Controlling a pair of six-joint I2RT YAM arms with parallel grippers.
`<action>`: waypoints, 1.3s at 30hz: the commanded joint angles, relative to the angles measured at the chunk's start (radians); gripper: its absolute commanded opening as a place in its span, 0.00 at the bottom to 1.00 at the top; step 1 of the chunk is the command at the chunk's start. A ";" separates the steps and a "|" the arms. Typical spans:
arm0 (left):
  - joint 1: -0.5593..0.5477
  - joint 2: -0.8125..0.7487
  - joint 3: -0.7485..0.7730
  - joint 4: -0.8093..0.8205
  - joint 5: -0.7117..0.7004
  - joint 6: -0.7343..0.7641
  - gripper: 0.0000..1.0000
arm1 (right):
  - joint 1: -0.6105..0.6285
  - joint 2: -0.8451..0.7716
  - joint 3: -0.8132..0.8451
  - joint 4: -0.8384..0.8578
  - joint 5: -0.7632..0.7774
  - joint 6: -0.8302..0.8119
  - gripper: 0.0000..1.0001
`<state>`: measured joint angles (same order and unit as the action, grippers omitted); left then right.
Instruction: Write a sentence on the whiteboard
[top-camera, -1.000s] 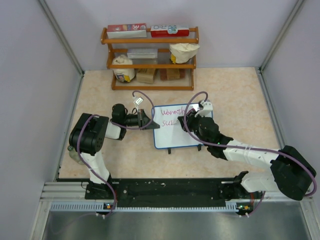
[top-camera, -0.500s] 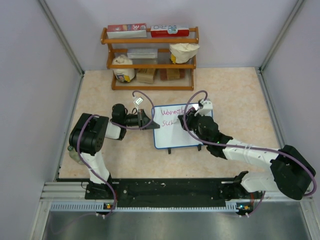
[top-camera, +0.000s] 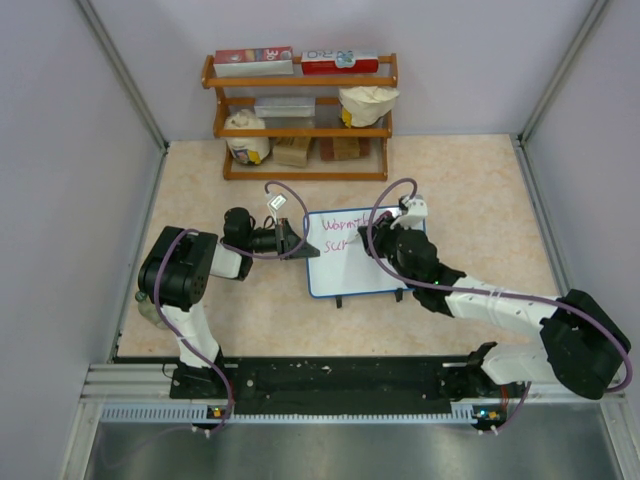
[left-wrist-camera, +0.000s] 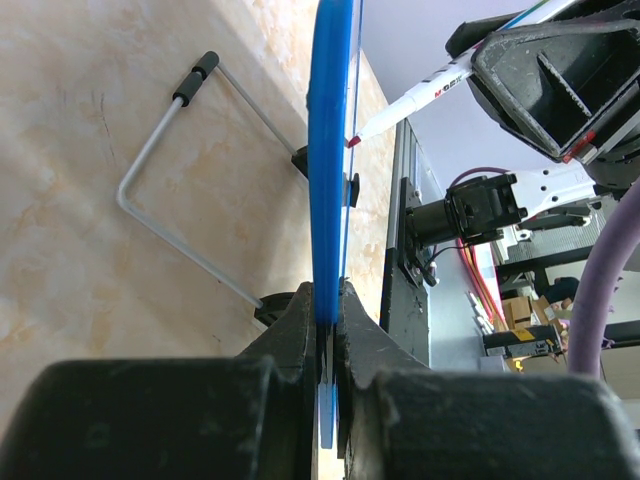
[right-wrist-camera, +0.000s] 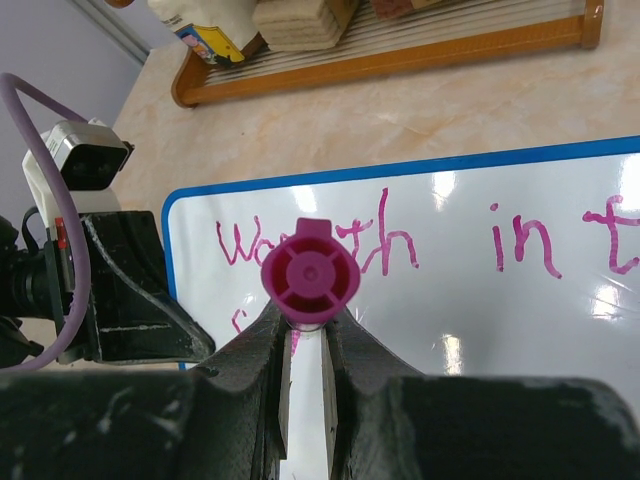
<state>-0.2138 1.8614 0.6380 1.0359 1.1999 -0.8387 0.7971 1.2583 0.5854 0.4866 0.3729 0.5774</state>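
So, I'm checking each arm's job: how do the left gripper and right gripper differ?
The left gripper clamps the whiteboard by its blue frame; the right gripper pinches a marker. The left gripper sits at the board's left edge; the right gripper hangs over its written face. Both are shut on something.

The whiteboard (top-camera: 345, 275) stands on the table (top-camera: 470, 190) before the shelf (top-camera: 300, 132).
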 joint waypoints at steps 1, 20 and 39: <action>0.001 -0.001 0.008 0.023 -0.005 -0.008 0.00 | -0.024 0.004 0.034 -0.006 0.046 -0.024 0.00; 0.001 0.001 0.006 0.024 -0.005 -0.008 0.00 | -0.027 -0.042 -0.019 -0.033 0.020 -0.022 0.00; 0.001 0.001 0.008 0.023 -0.006 -0.007 0.00 | -0.027 -0.057 -0.056 -0.029 -0.025 -0.017 0.00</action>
<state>-0.2138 1.8614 0.6380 1.0359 1.2003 -0.8379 0.7822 1.2201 0.5476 0.4820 0.3496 0.5781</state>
